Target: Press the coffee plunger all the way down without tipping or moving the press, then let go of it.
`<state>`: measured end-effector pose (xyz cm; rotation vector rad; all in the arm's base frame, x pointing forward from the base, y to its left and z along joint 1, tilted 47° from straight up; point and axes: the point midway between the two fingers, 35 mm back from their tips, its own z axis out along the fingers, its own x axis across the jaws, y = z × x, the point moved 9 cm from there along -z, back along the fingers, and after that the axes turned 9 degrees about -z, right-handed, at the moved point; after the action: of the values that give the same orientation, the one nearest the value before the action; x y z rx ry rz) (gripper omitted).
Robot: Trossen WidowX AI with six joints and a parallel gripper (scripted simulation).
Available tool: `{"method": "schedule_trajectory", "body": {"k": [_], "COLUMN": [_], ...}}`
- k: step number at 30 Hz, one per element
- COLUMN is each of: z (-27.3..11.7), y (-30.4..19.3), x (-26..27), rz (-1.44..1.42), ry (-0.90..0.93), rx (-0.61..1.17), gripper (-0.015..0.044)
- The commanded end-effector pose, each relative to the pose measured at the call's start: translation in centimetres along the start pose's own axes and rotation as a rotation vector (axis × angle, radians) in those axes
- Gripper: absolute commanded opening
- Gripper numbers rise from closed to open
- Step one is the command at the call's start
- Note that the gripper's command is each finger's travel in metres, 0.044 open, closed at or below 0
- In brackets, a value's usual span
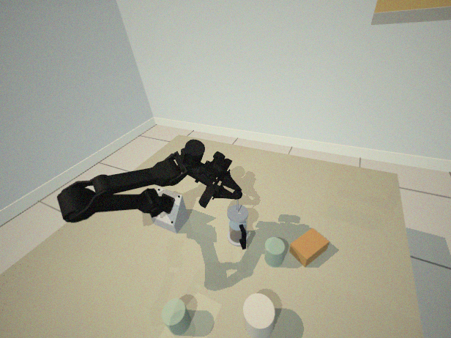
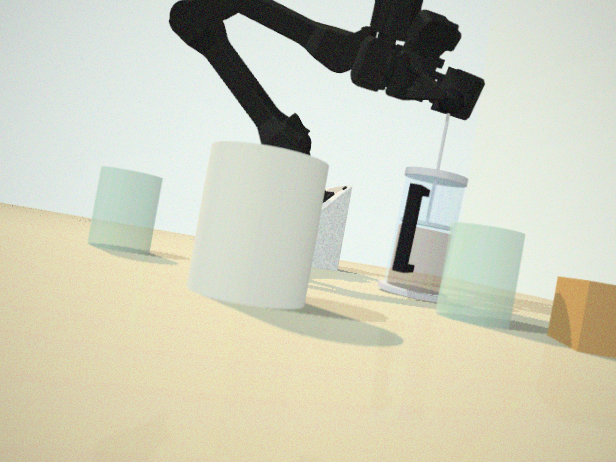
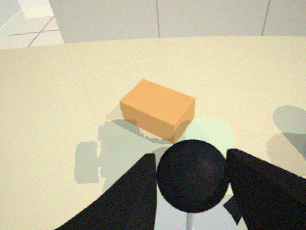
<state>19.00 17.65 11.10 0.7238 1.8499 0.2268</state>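
The coffee press stands upright, a clear glass with a grey lid, brown coffee in its lower part and a black handle. The thin plunger rod still stands well out above the lid, and the plunger disc inside shows near the top of the coffee. My gripper is shut on the round black plunger knob, with a finger on each side. In the exterior view the fingers hide the knob.
A pale green cylinder and an orange block stand near the press, on its right in the top view. A white cylinder and another green cylinder stand farther off.
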Motion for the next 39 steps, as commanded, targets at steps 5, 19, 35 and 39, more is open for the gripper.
{"method": "schedule_trajectory", "body": {"k": [5, 19, 35, 39], "z": [1.3, 2.7, 3.9, 3.9], "y": [-2.4, -4.2, -4.3, -4.3], "x": [0.6, 0.7, 0.7, 0.7], "rz": [-0.026, -0.029, -0.03, -0.03], "ry": [0.014, 0.01, 0.005, 0.005], "rx": [0.035, 0.031, 0.028, 0.028], "gripper": [0.0127, 0.0127, 0.0127, 0.0127]}}
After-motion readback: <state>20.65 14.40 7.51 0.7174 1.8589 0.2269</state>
